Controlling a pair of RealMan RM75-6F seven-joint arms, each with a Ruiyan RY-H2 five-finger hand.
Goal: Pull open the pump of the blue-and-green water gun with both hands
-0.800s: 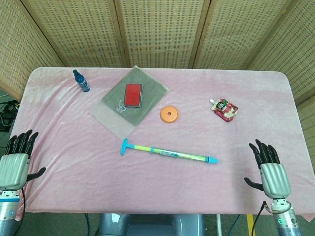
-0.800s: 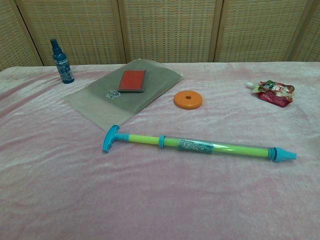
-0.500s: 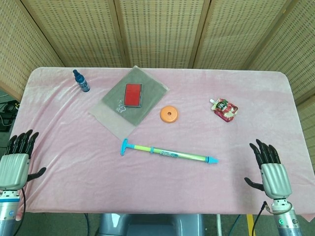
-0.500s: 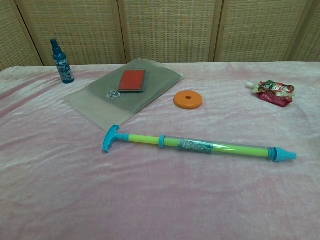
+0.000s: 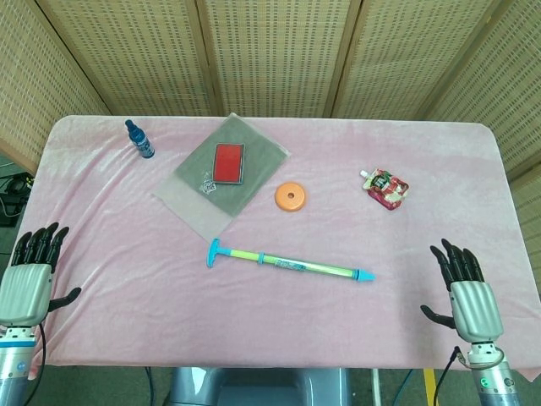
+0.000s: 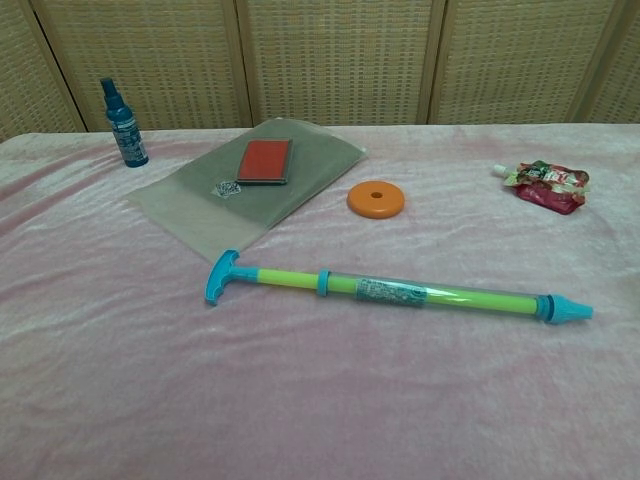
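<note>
Overhead, water gun [image 5: 289,265] lying untouched mid-surface, left hand [image 5: 27,282] and right hand [image 5: 467,297] hovering at opposite near corners, fingers spreading, holding nothing, chest view showing the gun's T-handle [image 6: 222,275] pointing left, orange disc [image 6: 377,200] sitting beyond it.

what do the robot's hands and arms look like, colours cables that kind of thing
Both show only in the head view. The left hand and right hand each have black fingers and thumb on a boxy silver-grey palm shell. Below each sits a silver cylindrical wrist; the right one carries a small green light. Thin dark cables run beside both wrists.
</note>
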